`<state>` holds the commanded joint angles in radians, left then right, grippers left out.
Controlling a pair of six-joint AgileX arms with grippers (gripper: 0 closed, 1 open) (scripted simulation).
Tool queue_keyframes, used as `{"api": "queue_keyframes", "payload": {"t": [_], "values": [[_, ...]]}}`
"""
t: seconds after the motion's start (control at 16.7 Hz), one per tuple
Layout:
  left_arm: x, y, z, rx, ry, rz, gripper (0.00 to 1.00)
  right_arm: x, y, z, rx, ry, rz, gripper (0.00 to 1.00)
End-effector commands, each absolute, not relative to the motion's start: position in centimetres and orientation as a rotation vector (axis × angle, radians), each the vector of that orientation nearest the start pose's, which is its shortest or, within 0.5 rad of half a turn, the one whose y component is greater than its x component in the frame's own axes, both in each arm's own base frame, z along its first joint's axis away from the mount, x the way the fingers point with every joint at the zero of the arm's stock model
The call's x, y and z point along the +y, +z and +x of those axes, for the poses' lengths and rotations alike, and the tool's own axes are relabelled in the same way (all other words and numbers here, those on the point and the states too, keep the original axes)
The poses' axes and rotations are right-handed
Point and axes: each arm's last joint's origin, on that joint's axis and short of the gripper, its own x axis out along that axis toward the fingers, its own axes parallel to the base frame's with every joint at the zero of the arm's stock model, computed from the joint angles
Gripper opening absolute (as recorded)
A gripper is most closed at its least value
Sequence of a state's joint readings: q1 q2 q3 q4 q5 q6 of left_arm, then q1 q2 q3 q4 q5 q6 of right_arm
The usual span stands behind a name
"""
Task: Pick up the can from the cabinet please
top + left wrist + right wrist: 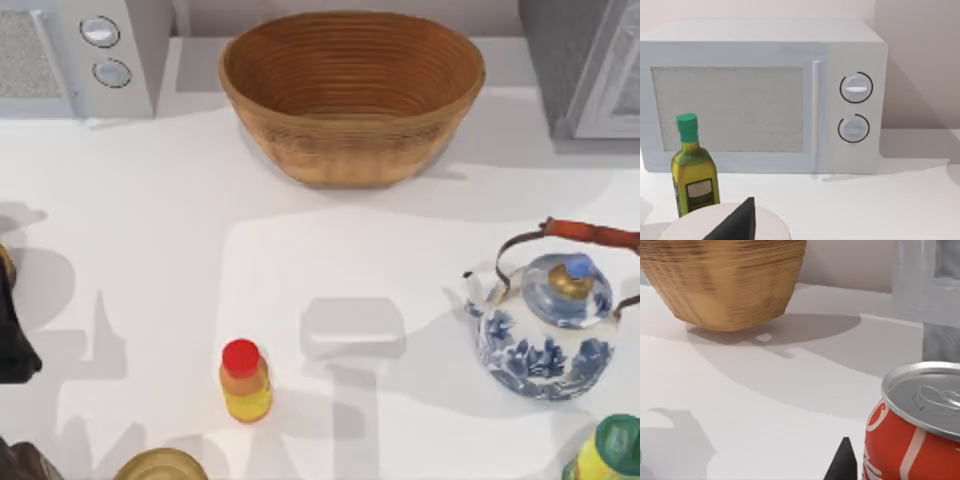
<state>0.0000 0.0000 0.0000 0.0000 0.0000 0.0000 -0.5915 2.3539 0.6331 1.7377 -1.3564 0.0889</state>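
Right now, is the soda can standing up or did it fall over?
Standing up. In the right wrist view the red can shows its silver lid and pull tab facing upward, and its side runs straight down beside the dark tip of the right tool.

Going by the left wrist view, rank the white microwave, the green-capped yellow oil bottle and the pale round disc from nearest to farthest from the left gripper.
1. Pale round disc, directly beneath the left gripper.
2. Green-capped yellow oil bottle, just beyond the disc, standing before the microwave's door.
3. White microwave, farthest, at the back wall.
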Motion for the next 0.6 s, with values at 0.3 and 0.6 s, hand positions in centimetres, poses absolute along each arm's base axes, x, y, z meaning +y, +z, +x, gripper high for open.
{"api": "queue_keyframes", "payload": {"t": [0.3,0.6], "values": [[-0.1,16.0,10.6,0.0,0.0,0.0,1.0,-12.4,3.9,28.6,0.039,0.828,0.074,0.0],[-0.1,16.0,10.6,0.0,0.0,0.0,1.0,-13.5,4.4,28.2,0.002,0.769,0.003,0.0]]}}
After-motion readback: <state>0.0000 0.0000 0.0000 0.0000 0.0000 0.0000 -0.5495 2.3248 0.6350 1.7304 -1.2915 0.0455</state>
